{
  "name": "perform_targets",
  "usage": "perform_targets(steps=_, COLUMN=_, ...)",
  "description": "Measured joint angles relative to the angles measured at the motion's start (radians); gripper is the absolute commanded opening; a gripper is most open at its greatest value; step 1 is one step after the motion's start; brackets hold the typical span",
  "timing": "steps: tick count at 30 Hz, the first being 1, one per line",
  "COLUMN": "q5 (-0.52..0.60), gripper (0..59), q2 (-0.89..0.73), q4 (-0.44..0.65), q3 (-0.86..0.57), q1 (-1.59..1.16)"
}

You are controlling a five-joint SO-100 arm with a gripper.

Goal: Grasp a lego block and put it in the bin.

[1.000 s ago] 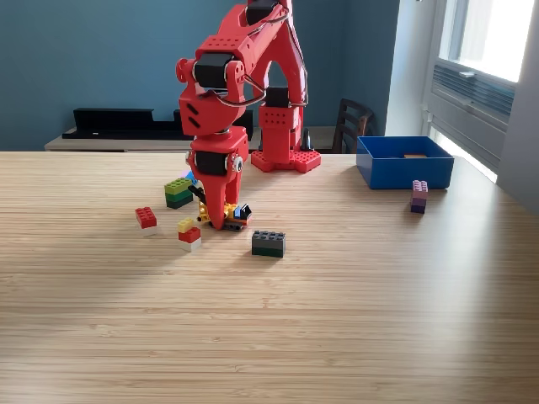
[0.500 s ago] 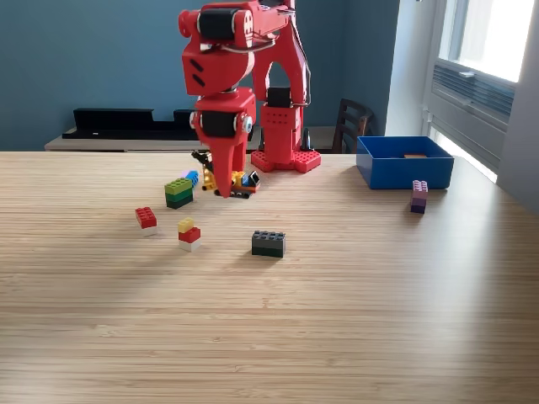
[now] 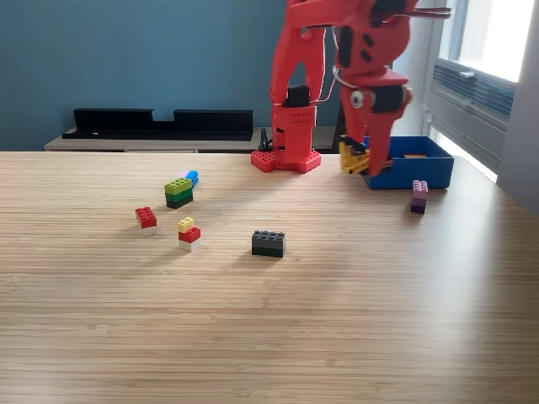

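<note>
My red gripper (image 3: 364,162) hangs above the table at the near-left corner of the blue bin (image 3: 421,170), on the exterior view's right. It is shut on a small yellow and dark lego block (image 3: 351,159), held clear of the table. A flat orange piece (image 3: 413,156) lies inside the bin. Loose on the table are a green-topped stack (image 3: 178,192) with a small blue piece (image 3: 192,178) behind it, a red block (image 3: 146,218), a yellow-red-white stack (image 3: 189,234), a black block (image 3: 268,243) and a pink-purple stack (image 3: 418,196).
The arm's red base (image 3: 286,158) stands at the table's far edge, centre. A long black tray (image 3: 160,122) lies on a shelf behind the table. A dark chair back (image 3: 340,139) shows behind the arm. A window is on the exterior view's right.
The gripper lifted the yellow and dark block off the table near the green stack, then swung to the exterior view's right to the bin's corner. The other blocks stayed put.
</note>
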Motion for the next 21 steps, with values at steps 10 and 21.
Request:
perform_targets(steps=10, q5=-0.074, gripper=0.1, q2=0.000, q4=0.000, q3=0.000, q1=-0.566)
perform_targets(steps=21, q5=-0.155, gripper=8.8, q2=0.000, q4=0.000, q3=0.014, q1=-0.893)
